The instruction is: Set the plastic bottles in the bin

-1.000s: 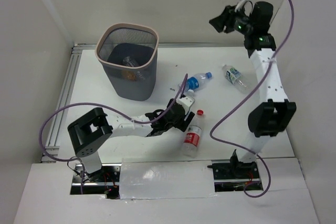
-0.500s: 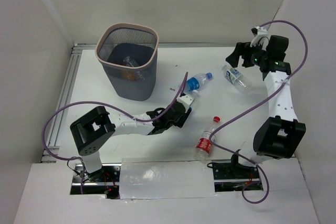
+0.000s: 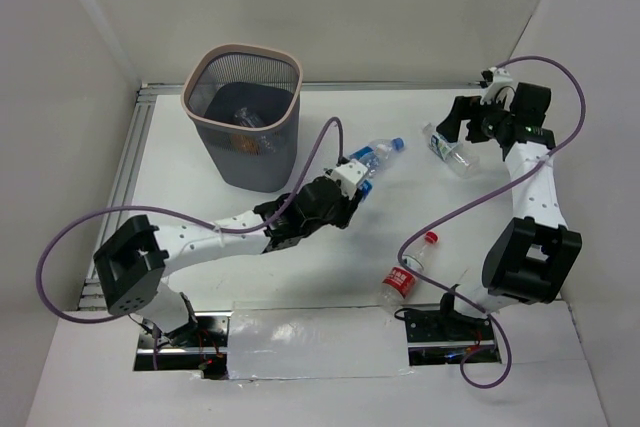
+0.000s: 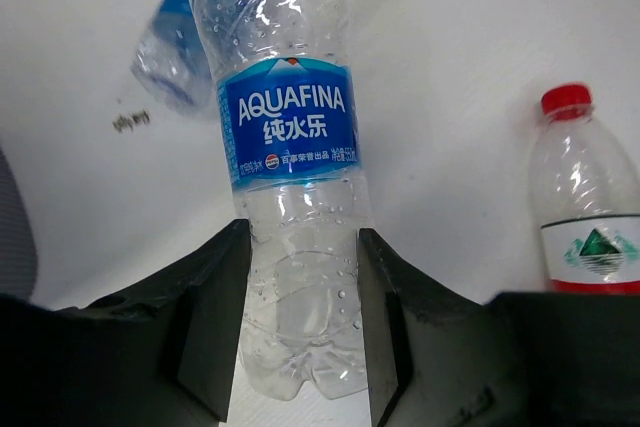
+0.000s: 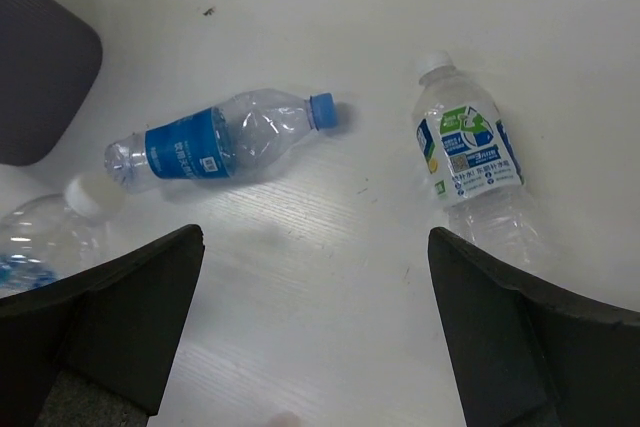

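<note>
My left gripper (image 4: 302, 237) is shut on the lower body of a clear plastic bottle (image 4: 290, 127) with a blue Aquafina label. In the top view, the left gripper (image 3: 338, 195) is at mid-table, right of the grey mesh bin (image 3: 200, 82). A blue-capped bottle (image 3: 375, 154) lies just beyond it. A red-capped bottle (image 3: 405, 275) lies near the front edge. My right gripper (image 5: 315, 242) is open above bare table, between the blue-capped bottle (image 5: 215, 142) and a green-labelled bottle (image 5: 465, 157). The bin holds a clear bottle (image 3: 246, 117) and something orange (image 3: 250, 144).
The table's left side has a metal rail (image 3: 120, 187). White walls close in the back and both sides. Purple cables (image 3: 450, 217) loop over the table from both arms. The bin's dark wall (image 5: 40, 67) shows at the upper left of the right wrist view.
My left gripper shut on the Aquafina bottle and lifted it. The red-capped bottle rolled to the right. My right arm came down over the green-labelled bottle and opened wide.
</note>
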Robot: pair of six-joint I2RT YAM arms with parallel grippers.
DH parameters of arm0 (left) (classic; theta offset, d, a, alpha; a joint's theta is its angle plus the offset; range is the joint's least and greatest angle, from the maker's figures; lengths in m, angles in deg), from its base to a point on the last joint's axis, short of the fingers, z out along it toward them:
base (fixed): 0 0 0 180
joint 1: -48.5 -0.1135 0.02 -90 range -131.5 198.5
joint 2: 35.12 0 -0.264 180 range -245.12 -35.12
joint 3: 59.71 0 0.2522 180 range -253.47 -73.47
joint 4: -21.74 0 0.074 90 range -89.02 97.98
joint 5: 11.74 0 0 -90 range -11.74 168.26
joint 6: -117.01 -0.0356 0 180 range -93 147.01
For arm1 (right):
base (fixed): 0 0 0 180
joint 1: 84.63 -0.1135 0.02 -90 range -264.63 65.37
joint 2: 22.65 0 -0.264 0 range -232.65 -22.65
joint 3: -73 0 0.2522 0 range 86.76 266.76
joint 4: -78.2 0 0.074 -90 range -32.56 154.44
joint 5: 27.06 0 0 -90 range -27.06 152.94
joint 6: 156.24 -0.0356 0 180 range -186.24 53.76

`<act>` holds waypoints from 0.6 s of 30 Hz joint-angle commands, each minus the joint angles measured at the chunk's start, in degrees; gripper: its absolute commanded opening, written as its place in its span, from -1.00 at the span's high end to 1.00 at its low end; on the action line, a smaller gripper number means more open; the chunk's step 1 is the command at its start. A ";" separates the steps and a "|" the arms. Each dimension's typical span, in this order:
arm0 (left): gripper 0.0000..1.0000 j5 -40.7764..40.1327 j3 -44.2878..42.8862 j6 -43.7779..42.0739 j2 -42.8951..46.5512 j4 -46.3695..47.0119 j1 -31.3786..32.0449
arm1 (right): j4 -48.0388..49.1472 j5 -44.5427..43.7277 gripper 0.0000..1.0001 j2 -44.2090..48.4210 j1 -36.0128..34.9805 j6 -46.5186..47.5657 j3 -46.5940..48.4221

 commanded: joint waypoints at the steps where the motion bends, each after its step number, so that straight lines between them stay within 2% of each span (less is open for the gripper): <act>1: 0.89 -0.63 -4.71 -2.92 5.41 0.99 -0.03 | 1.10 -0.80 -1.00 1.10 0.48 1.04 -0.75; 6: 0.89 -3.45 -13.40 -7.41 10.25 2.66 -2.31 | 1.63 -3.88 -1.00 1.63 0.48 2.09 -1.98; 15: 0.89 -2.93 -26.68 -6.35 11.40 7.93 -18.12 | 3.48 -8.63 -0.93 0.58 1.01 5.43 -6.02; 18: 0.89 -8.96 -27.92 -8.54 9.30 9.87 -22.17 | 4.00 -9.16 -0.93 0.58 1.01 5.43 -7.16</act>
